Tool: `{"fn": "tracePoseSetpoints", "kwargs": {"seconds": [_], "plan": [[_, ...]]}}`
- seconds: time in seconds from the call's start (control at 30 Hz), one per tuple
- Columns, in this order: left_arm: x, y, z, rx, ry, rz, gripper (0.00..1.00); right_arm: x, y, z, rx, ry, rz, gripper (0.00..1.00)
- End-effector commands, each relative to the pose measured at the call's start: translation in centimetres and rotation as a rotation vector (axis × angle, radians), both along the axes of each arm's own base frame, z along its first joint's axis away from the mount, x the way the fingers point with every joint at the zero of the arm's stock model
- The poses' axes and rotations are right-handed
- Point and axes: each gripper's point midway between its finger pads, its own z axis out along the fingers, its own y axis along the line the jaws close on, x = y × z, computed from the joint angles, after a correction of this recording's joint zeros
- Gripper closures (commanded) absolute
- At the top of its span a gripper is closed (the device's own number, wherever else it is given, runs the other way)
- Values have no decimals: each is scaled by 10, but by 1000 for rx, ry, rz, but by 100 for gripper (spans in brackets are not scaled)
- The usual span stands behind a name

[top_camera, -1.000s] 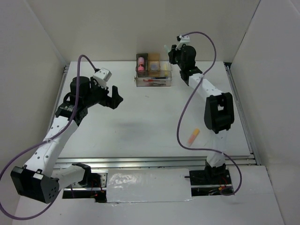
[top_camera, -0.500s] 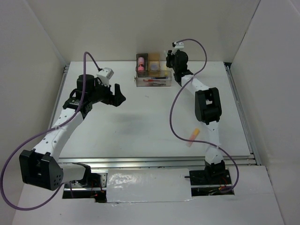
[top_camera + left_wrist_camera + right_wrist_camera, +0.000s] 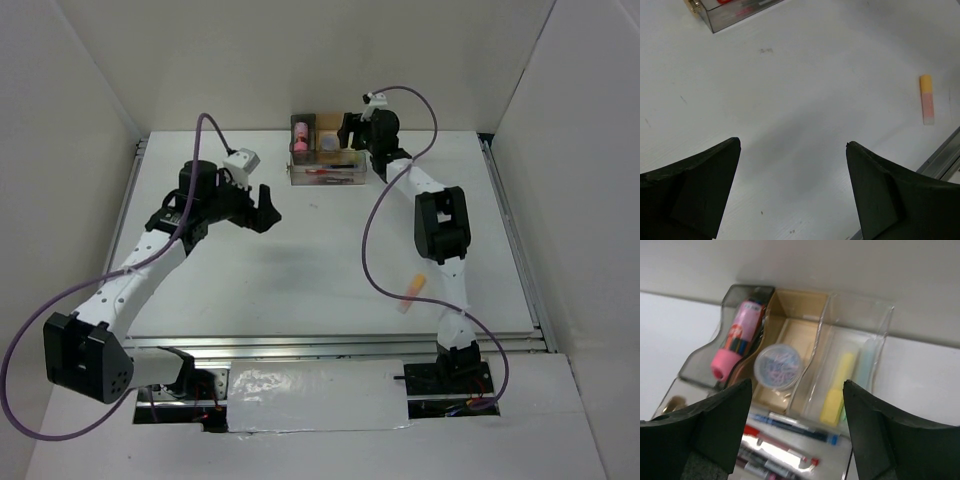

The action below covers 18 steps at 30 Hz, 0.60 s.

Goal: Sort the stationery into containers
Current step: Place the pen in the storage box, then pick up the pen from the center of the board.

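— Orange marker, from above: alone on the table; boxes at the far edge.
— Left wrist?
— Left gripper wide open, empty (that marker lies well off to its right).
— Right wrist?
— Right gripper open, empty, over the boxes; the yellow marker in the clear one shows plainly here.

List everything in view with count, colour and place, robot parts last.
table: one, white
boxes: three joined, dark grey, tan, clear; table's far edge
tray: one, clear, long; in front of the boxes
glue stick: one, pink; dark grey box
paper-clip pot: one, clear; tan box
markers: two, yellow and pale green; clear box
pens: at least three, blue, red, dark; tray
loose marker: one, orange; on table, right side
cables: two, purple; one per arm
left arm: one, white and black; jaws open over table
right arm: one, white and black; jaws open above boxes
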Motion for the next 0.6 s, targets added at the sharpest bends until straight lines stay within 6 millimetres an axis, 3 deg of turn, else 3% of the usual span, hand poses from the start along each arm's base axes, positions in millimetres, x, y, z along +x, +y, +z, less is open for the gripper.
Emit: {"fn": "tracePoseSetpoints", "kwargs": {"seconds": [0.0,0.07,0.1,0.17,0.2,0.23,0.27,0.3,0.33,0.37,0.4,0.47,0.5,0.53,0.57], "plan": [[3,-24,26,19,-85,-62,1,-33,3,109,89,-94,93,20],[-5,-38,27,8,-78,-96,5,-49,-12,119,127,-66,83,20],[-15,-55,27,0,-67,-128,7,-69,-22,142,148,-72,78,20],[-26,-72,21,-5,-44,-153,10,-89,-53,168,211,-70,37,21],[-42,-91,16,-11,-20,-197,14,-115,-67,208,233,-114,30,21],[-50,-99,6,-11,9,-195,15,-126,-93,203,244,-85,-14,21],[-58,-108,1,-9,22,-207,16,-139,-107,211,248,-84,-35,22],[-77,-129,-5,-4,34,-260,17,-167,-119,234,245,-93,-49,22],[-81,-138,-13,12,29,-252,17,-180,-125,229,222,-81,-54,22],[-102,-160,-18,15,40,-303,17,-208,-157,239,205,-75,-121,23],[-109,-171,-22,17,45,-315,16,-220,-168,220,183,-31,-144,24],[-112,-195,-33,44,49,-305,15,-254,-186,225,95,-39,-160,25],[-126,-211,-35,53,51,-339,15,-270,-190,199,78,60,-171,26],[-125,-227,-38,61,61,-343,14,-282,-192,193,58,88,-163,26],[-138,-239,-44,83,84,-373,15,-304,-199,188,62,132,-179,27]]}}
